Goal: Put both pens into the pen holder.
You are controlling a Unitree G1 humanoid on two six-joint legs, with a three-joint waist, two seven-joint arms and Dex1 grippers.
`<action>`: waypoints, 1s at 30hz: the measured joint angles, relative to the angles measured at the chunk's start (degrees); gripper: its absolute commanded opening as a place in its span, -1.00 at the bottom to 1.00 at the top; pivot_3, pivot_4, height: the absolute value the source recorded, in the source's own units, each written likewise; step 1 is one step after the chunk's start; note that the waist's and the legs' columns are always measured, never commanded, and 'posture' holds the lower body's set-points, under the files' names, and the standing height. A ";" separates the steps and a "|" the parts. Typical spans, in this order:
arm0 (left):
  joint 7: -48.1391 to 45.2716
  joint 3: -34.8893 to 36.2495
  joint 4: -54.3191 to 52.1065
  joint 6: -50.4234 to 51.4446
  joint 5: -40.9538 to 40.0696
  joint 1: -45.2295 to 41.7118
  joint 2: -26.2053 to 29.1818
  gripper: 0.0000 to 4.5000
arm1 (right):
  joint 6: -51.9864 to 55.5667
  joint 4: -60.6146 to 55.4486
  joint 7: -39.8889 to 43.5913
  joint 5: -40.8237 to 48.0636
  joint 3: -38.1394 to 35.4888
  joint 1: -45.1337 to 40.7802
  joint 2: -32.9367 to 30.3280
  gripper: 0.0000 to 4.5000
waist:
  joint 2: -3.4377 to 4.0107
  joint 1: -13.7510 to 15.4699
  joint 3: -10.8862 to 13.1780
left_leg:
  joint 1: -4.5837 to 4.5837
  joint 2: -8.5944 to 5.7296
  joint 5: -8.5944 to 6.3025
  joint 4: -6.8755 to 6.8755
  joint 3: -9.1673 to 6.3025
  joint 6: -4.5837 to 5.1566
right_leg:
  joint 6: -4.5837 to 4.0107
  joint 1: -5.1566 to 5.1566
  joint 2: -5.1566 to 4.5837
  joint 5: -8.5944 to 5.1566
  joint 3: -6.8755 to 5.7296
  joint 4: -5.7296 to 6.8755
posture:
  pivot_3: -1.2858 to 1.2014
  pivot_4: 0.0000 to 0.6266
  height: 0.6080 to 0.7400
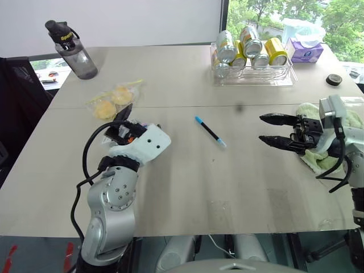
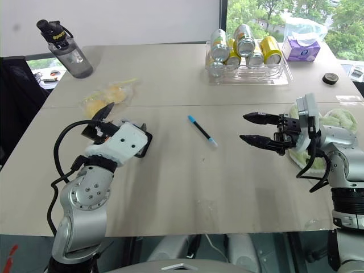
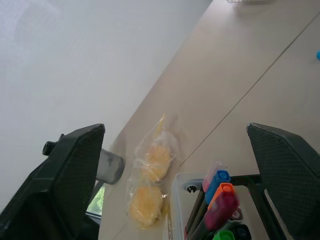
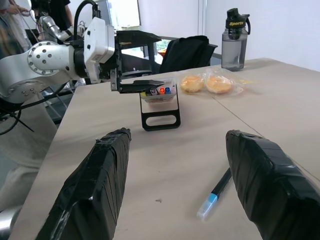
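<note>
Your left gripper (image 4: 131, 70) hangs wide over the pen holder (image 4: 159, 102), your right gripper (image 1: 280, 130) gapes empty, and the blue-ended pen (image 1: 210, 131) between them, probably light, stiff and slippery, wants pinching mid-barrel.

Left arm (image 1: 112, 207): silver-grey rounded housing with small screws, white wrist shell, looped black cable. Left pincer (image 4: 131, 61) and right pincer (image 1: 278, 129): black textured fingers.

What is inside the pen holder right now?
The pen holder holds upright markers: blue, orange, magenta-pink and green caps, plus dark slim shafts. Their lower parts are cut off, so whether a pen is among them cannot be told.
</note>
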 measured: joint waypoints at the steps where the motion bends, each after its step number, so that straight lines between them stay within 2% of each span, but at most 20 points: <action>1: -0.03 0.00 0.00 -0.04 0.04 0.01 -0.16 0.99 | 0.03 -0.02 -0.02 0.00 0.00 0.00 0.00 0.44 | 0.00 0.00 0.00 | 0.00 0.00 0.00 0.00 -0.01 0.00 | 0.00 0.00 0.00 0.00 0.00 0.00 | 0.03 -0.52 1.00; 7: -0.33 -0.07 0.00 -0.63 -0.32 0.12 -1.40 0.99 | 2.12 -0.68 -1.11 -0.04 0.89 -0.04 0.00 0.44 | 0.00 -0.01 0.00 | 0.00 0.00 0.00 0.00 0.00 0.00 | 0.00 0.00 0.00 0.00 0.00 0.01 | 0.03 -0.52 1.00; 10: -1.57 -0.38 -0.07 -2.01 -4.92 0.51 -3.84 0.99 | 0.80 -1.39 -6.05 -4.23 2.77 -0.23 1.60 0.44 | -0.01 -0.06 -0.03 | 0.00 0.00 0.00 0.02 0.00 0.00 | 0.00 0.00 0.00 0.00 0.00 0.02 | 0.03 -0.52 1.00; 13: -4.05 1.18 -0.41 -1.05 -14.62 3.21 -9.40 0.99 | 2.32 -2.02 -13.24 -9.49 7.36 -0.21 4.12 0.44 | 0.00 -0.23 -0.04 | 0.01 0.00 0.00 0.02 0.01 0.00 | 0.00 -0.03 0.01 0.00 0.01 0.04 | 0.03 -0.52 1.00; 16: -8.30 6.84 -2.32 3.89 -27.40 6.15 -15.38 0.99 | 4.55 -2.79 -20.25 -11.70 10.47 -0.57 9.49 0.44 | 0.00 -0.24 -0.04 | 0.00 0.01 0.01 0.02 0.00 -0.01 | 0.00 -0.06 0.02 0.00 0.00 0.09 | 0.03 -0.52 1.00; 18: -13.65 9.38 -5.11 7.95 -35.75 9.13 -13.53 0.99 | 4.19 -3.26 -25.62 -16.66 14.44 -2.27 12.75 0.44 | 0.01 -0.46 -0.04 | 0.01 0.02 0.01 0.03 0.04 -0.02 | 0.00 -0.10 0.04 0.00 0.03 0.17 | 0.03 -0.52 1.00; 20: -16.03 10.08 -6.44 10.24 -39.28 10.26 -12.17 0.99 | 3.67 -3.24 -27.56 -18.97 16.24 -2.79 13.94 0.44 | 0.00 -0.36 -0.05 | 0.01 0.01 0.01 0.07 0.04 -0.02 | 0.00 -0.09 0.03 0.00 0.02 0.17 | 0.03 -0.52 1.00; 22: -19.81 12.37 -8.07 15.60 -44.65 12.18 -7.14 0.99 | 3.70 -3.26 -32.03 -23.41 20.06 -4.16 17.08 0.44 | 0.00 -0.67 -0.08 | 0.07 0.01 0.01 0.06 0.07 -0.02 | -0.01 -0.09 0.05 -0.01 0.04 0.23 | 0.03 -0.52 1.00; 26: -22.10 18.49 -9.16 22.12 -51.36 12.28 -3.37 0.99 | 5.05 -3.05 -39.14 -31.76 25.34 -4.89 18.74 0.44 | -0.02 -0.62 -0.09 | 0.08 0.00 0.01 0.14 0.06 -0.03 | -0.02 -0.05 0.05 0.00 -0.02 0.26 | 0.03 -0.52 1.00; 30: -25.27 25.66 -11.37 26.85 -59.87 11.84 1.94 0.99 | 12.83 -2.61 -46.12 -36.10 26.98 -5.49 22.18 0.44 | -0.03 -1.45 -0.10 | 0.10 0.00 0.04 0.10 0.02 -0.08 | -0.04 -0.06 0.06 0.00 -0.01 0.29 | 0.03 -0.52 1.00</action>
